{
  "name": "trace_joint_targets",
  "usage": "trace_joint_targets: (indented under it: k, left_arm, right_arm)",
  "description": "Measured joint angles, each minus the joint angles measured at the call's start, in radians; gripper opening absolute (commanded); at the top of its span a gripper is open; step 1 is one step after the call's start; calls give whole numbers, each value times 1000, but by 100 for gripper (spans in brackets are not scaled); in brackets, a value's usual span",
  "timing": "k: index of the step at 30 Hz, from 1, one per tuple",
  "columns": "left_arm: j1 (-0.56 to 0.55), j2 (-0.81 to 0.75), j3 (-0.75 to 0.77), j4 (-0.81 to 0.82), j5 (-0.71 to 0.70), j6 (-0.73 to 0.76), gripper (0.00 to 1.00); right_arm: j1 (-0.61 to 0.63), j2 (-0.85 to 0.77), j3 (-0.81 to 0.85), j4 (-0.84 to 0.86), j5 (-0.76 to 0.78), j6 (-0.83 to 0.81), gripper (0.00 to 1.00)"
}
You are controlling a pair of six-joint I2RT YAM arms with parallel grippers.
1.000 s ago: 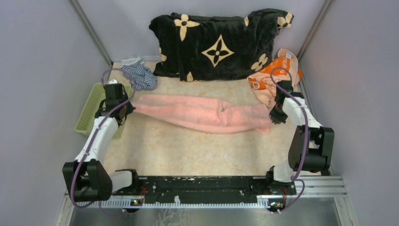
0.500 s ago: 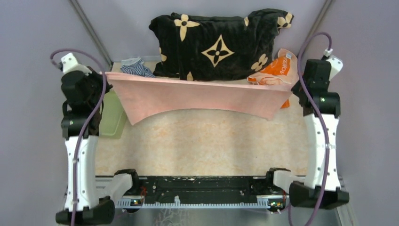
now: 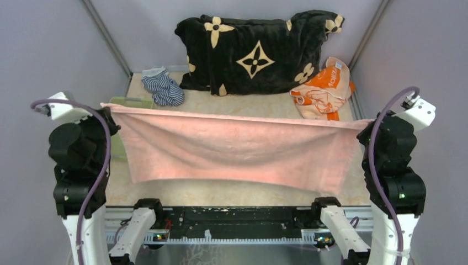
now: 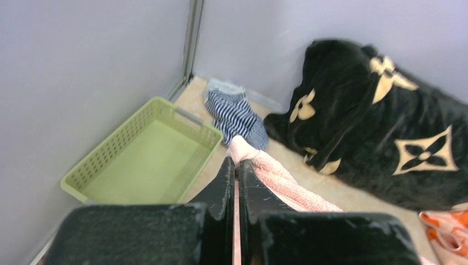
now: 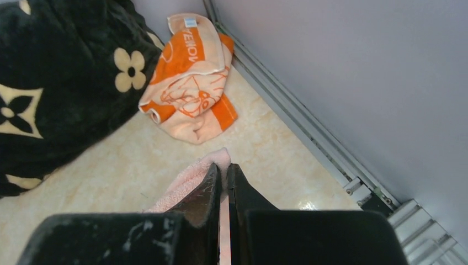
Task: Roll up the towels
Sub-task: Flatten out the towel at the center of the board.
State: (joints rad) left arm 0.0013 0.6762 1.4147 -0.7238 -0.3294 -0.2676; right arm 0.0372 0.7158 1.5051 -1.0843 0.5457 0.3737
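Left pincer [image 4: 236, 165]: jaws closed tight on one top corner of the pink towel [image 3: 232, 149]. Right pincer [image 5: 223, 172]: jaws closed tight on the opposite top corner. The towel hangs spread between both arms over the near half of the surface [image 3: 248, 104]. The orange towel [image 3: 323, 91] lies crumpled at the far right.

Probable step: lay the pink towel flat for rolling. Lower both corners at equal height and equal tension. Let the lower edge land first, then lay the sheet toward the far side without creases. Release only after full contact.
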Motion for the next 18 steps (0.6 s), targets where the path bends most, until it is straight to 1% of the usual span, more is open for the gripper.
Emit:
trace_joint_targets:
  k: [3, 5, 8, 12, 13, 14, 15, 18]
  left_arm:
    - [-2, 43, -66, 8, 10, -1, 0]
    - [-2, 93, -132, 24, 21, -1, 0]
    - [-2, 208, -247, 58, 43, -1, 0]
    - [-2, 406, -358, 124, 79, -3, 0]
    - [-2, 457, -372, 143, 87, -6, 0]
    - [-2, 542, -382, 178, 100, -11, 0]
    - [-2, 560, -384, 187, 103, -14, 0]
    - [2, 726, -369, 261, 140, -27, 0]
  right_arm:
    - [2, 48, -14, -9, 14, -1, 0]
    - [2, 103, -56, -1, 23, 0, 0]
    - [0, 228, -167, 38, 32, 6, 0]
    - [-39, 428, -342, 167, -2, 23, 0]
    - [-58, 476, -369, 189, -22, 31, 0]
    - [-83, 535, -389, 212, -47, 42, 0]
    - [-100, 580, -400, 234, -64, 51, 0]
    - [-134, 713, -401, 325, -108, 69, 0]
